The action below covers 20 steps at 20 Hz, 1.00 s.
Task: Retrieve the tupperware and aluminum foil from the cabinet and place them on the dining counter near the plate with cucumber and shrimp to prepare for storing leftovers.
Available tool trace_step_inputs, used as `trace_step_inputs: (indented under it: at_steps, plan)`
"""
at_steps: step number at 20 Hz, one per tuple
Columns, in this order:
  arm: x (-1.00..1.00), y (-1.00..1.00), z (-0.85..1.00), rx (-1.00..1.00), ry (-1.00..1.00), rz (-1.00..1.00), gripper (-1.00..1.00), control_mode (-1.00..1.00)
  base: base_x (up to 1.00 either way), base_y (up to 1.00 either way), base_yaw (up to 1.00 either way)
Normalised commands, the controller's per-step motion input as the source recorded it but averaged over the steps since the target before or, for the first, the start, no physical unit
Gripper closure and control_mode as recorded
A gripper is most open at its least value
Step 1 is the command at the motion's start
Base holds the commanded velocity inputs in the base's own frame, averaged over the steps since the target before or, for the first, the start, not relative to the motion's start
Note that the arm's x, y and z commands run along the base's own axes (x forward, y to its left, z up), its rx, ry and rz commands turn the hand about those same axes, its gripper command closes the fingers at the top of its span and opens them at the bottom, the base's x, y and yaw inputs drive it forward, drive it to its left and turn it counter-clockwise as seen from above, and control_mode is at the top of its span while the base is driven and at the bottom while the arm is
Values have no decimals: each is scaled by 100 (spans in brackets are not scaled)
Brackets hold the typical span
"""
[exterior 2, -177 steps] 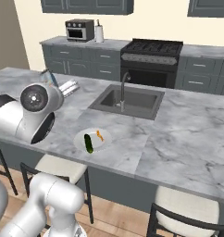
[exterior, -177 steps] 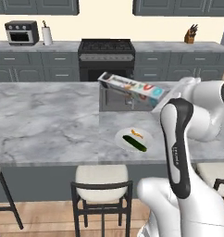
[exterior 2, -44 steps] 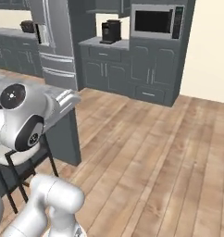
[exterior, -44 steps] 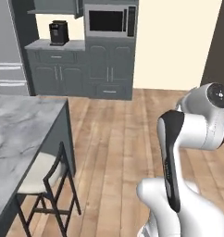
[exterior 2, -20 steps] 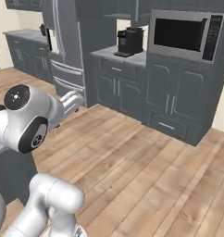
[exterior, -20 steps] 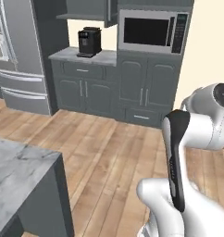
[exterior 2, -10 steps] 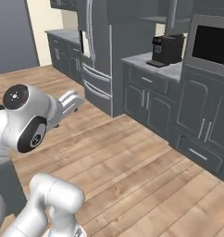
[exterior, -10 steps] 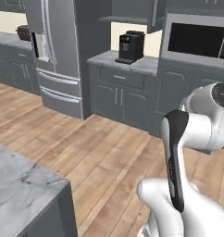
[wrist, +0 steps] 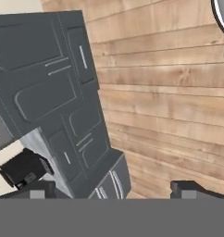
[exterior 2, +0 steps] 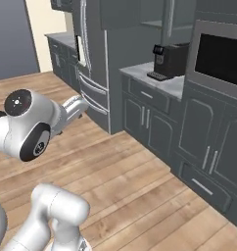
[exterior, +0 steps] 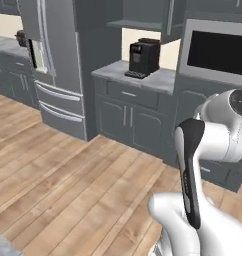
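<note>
Ahead, the coffee machine (exterior: 143, 57) counter looms nearer than before, the claw (wrist: 113, 190) spread wide, empty.

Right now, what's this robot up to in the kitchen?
The white robot arm is facing a wall of dark grey cabinets and is handling nothing. Its gripper is open and empty, pointing across the wooden floor towards the lower cabinets. Ahead is a short marble counter with a black coffee machine on it, an open shelf above, a microwave to the right and a fridge to the left.
</note>
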Motion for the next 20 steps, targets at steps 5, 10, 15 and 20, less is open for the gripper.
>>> trace_step_inputs:
  at_steps: [5,10,15,20]
  plan:
    - [0,0,0,0,0,0,-100,100,100,51,-18]
    - [0,0,0,0,0,0,-100,100,100,51,-32]
    - [0,0,0,0,0,0,-100,100,100,41,-40]
    - [0,0,0,0,0,0,-100,100,100,37,-40]
